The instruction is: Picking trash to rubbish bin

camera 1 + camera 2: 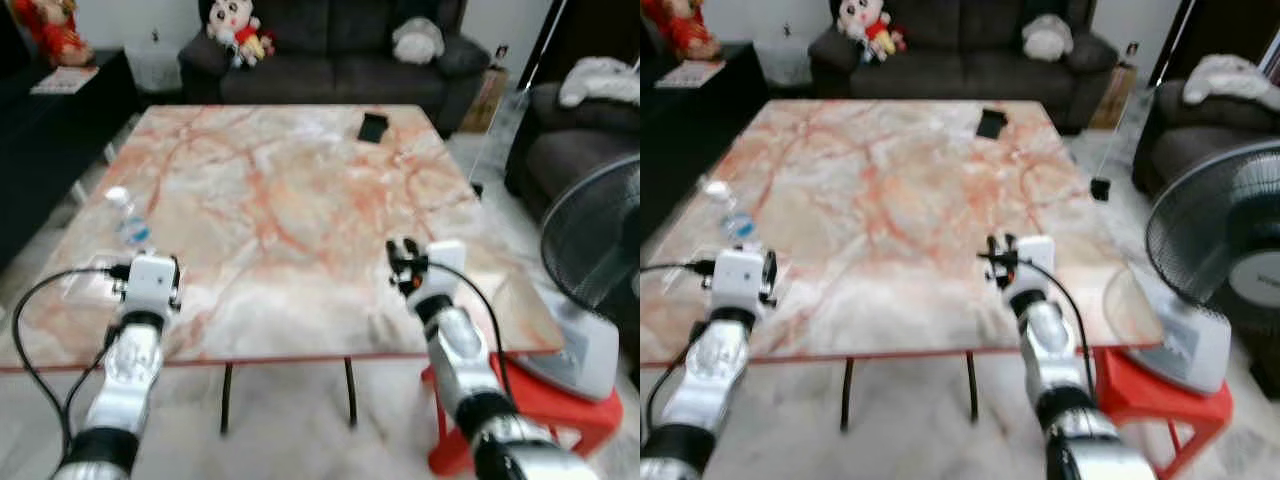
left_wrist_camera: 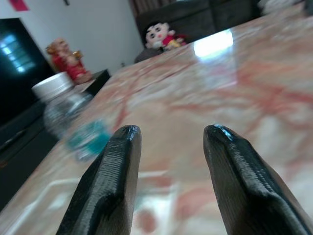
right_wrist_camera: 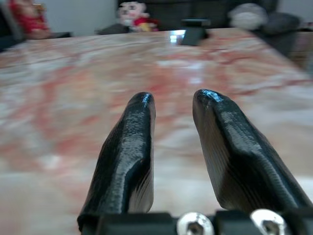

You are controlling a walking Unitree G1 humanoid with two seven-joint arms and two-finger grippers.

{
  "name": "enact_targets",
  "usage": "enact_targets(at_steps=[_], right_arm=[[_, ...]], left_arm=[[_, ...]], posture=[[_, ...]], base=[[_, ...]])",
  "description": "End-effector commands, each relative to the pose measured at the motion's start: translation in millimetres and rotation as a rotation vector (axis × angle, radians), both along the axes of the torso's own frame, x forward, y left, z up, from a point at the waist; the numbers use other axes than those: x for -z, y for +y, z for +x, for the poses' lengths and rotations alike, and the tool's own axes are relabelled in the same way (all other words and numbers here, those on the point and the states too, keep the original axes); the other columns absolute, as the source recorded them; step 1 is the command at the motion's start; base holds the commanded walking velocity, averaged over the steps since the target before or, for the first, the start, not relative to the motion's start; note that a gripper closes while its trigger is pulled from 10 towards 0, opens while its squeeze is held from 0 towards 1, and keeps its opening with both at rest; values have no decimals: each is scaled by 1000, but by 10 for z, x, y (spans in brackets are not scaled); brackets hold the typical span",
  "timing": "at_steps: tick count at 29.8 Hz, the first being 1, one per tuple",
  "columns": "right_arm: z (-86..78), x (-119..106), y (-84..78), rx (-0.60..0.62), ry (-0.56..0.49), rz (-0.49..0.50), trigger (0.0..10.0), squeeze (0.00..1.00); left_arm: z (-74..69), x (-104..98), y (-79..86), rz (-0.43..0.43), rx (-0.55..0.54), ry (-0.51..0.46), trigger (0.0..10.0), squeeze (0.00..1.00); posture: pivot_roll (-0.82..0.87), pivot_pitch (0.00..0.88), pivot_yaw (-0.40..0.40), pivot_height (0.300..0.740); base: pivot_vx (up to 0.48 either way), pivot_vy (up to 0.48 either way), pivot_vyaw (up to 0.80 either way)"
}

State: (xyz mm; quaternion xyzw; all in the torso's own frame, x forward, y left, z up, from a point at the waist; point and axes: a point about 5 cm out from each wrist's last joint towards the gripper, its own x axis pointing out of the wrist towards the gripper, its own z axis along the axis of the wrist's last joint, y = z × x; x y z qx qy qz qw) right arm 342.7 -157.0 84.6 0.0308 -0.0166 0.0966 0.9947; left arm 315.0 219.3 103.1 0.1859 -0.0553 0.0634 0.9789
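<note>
One plastic bottle (image 1: pixel 127 217) and one black object (image 1: pixel 372 127) lay on the counter (image 1: pixel 300 200), while the left tool (image 2: pixel 168 147) and right tool (image 3: pixel 171 115) hovered with fingers apart, empty.

Ahead of you the marble table (image 1: pixel 300 200) lies wide open | left edge – a plastic bottle (image 1: pixel 127 218) stands in the way | far end – a black object (image 1: pixel 373 127) | right side – fan (image 1: pixel 600 260) on a red stool (image 1: pixel 560 420) crowds the table edge.
</note>
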Motion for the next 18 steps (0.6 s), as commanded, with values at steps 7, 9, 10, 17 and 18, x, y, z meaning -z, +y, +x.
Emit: enact_targets(at_steps=[7,9,10,17,18], right_arm=[[32,-60,81,-19,-23,-1,10000,0],[25,-54,96,-30,-25,-9,10000,0],[24,-53,98,-30,-25,-4,10000,0],[25,-49,87,-20,-21,27,10000,0],[27,-51,84,-20,-21,24,10000,0]], left_arm=[[22,-81,46,22,0,-21,10000,0],[23,-81,38,22,3,-21,10000,0],[24,-82,37,22,3,-22,10000,0],[19,-80,30,24,5,-23,10000,0],[20,-78,36,26,-3,-22,10000,0]], posture=[[18,0,-45,740],[18,0,-45,740],[18,0,-45,740],[18,0,-47,740],[19,0,-48,740]], base=[[314,0,114],[313,0,800],[315,0,800],[306,0,229],[0,0,0]])
